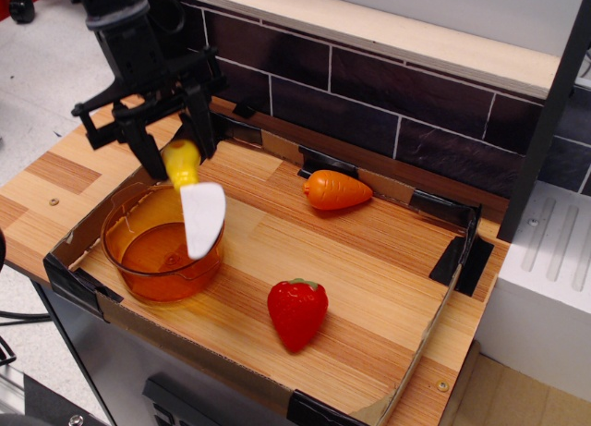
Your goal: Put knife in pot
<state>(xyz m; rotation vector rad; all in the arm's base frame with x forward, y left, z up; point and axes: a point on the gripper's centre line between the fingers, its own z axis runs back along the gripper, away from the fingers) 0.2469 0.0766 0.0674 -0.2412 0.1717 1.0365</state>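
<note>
My black gripper (pixel 174 151) is shut on the yellow handle of the toy knife (pixel 194 201). The knife hangs blade down, its white blade over the right part of the orange translucent pot (pixel 146 257). The pot stands at the left front of the wooden tray and holds nothing that I can see. The blade tip reaches about level with the pot's rim; whether it touches the pot I cannot tell.
An orange toy carrot (pixel 336 189) lies at the back middle of the tray. A red toy strawberry (pixel 297 311) lies at the front middle. Low cardboard walls (pixel 435 315) edge the tray. A dark tiled wall (pixel 388 98) rises behind.
</note>
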